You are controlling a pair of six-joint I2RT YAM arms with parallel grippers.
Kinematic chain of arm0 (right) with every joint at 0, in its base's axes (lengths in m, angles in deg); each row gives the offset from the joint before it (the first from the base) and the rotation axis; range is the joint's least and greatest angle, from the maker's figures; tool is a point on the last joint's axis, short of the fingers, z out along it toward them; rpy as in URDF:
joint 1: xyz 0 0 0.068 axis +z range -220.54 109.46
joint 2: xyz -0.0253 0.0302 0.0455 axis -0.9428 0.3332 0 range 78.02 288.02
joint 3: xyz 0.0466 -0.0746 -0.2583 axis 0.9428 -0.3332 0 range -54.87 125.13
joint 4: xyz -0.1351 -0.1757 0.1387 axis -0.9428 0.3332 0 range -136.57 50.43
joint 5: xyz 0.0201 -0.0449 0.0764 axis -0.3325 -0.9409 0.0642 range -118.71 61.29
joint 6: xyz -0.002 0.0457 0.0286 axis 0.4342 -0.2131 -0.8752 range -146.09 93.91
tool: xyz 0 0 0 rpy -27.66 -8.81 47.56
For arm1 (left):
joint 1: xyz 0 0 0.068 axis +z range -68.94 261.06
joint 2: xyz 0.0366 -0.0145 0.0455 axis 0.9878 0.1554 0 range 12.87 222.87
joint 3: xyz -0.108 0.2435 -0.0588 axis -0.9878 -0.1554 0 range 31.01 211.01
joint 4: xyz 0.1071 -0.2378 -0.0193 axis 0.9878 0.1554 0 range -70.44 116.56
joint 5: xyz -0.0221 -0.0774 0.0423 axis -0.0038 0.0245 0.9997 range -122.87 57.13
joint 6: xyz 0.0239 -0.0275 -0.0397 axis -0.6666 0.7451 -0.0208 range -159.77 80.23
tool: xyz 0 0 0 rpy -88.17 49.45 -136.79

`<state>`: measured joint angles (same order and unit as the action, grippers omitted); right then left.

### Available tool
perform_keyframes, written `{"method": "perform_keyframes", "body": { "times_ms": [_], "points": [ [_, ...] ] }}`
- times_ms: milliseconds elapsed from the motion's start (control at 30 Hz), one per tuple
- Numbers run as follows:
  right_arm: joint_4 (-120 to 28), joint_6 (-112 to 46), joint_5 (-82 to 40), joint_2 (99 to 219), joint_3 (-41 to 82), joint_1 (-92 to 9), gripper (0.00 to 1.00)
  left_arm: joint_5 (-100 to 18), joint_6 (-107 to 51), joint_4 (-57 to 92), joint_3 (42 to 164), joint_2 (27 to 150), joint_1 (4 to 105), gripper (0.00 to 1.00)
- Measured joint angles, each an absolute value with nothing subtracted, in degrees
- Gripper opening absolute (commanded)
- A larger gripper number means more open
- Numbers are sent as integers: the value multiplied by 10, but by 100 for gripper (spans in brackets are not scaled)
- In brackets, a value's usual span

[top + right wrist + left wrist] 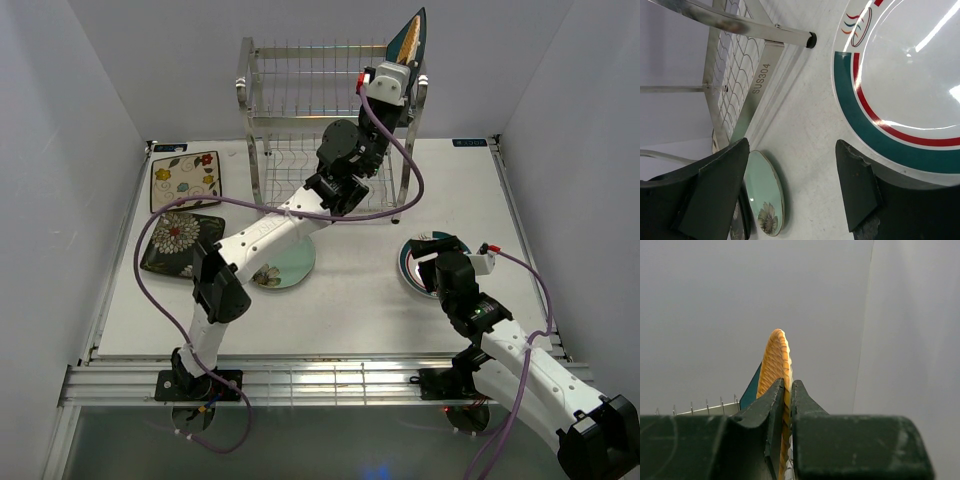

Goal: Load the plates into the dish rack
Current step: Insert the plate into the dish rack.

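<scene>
LEFT: left gripper (787, 390) clamped on rim of woven plate (775, 357), held on edge above top tier of dish rack (300, 95) | RIGHT: right gripper (790, 152) jaws apart beside striped plate (910, 90) on table (350, 310) | RISK: narrow rim grip may let the woven plate pivot, missing its slot

Robot lab test cell, white panel walls (60, 150), alu-frame table (350, 310), 2 bolted arms (262, 236)
</scene>
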<state>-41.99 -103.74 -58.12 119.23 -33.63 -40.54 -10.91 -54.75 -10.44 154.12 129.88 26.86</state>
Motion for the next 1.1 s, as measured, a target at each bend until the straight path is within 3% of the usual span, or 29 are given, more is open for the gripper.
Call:
{"method": "perform_keyframes", "body": {
  "times_ms": [333,567,1100],
  "points": [
    [-420,-1035,-581,1192,-336,-405,78,-116,-555,-170,1561,1347,294,0],
    [-445,-1025,-581,1202,-337,-405,87,-126,-523,-191,1604,1384,326,0],
    [-528,-1006,-570,1228,-340,-405,88,-144,-429,-153,1681,1474,388,0]
  ]
}}
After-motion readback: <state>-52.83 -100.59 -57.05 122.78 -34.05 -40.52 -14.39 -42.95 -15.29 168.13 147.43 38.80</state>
